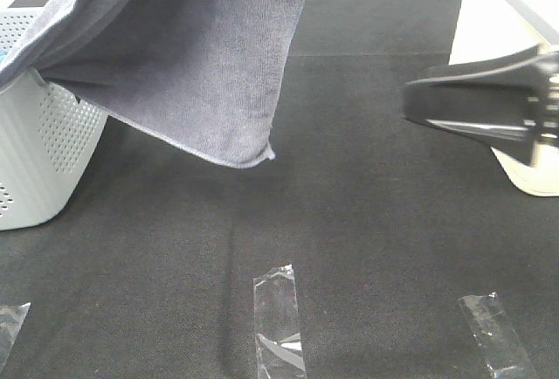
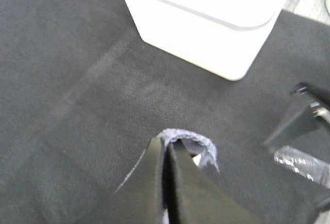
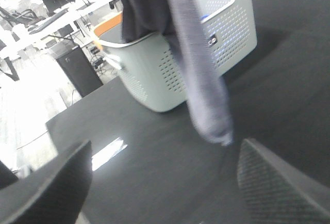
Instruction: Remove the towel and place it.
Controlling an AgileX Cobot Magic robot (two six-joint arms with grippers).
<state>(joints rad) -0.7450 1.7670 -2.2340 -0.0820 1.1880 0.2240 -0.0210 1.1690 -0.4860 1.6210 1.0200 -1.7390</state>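
The grey-lavender towel hangs from above the high view's top edge, its upper part held up in front of the basket and its lower corner free well above the black mat. In the left wrist view my left gripper is shut, pinching a folded hem of the towel; this gripper is out of the high view. My right gripper hovers at the right, open and holding nothing, well apart from the towel. Its wrist view shows the towel dangling ahead between the spread fingers of the right gripper.
A grey perforated basket stands at the left. A white bin sits at the back right. Strips of clear tape lie on the black mat near the front.
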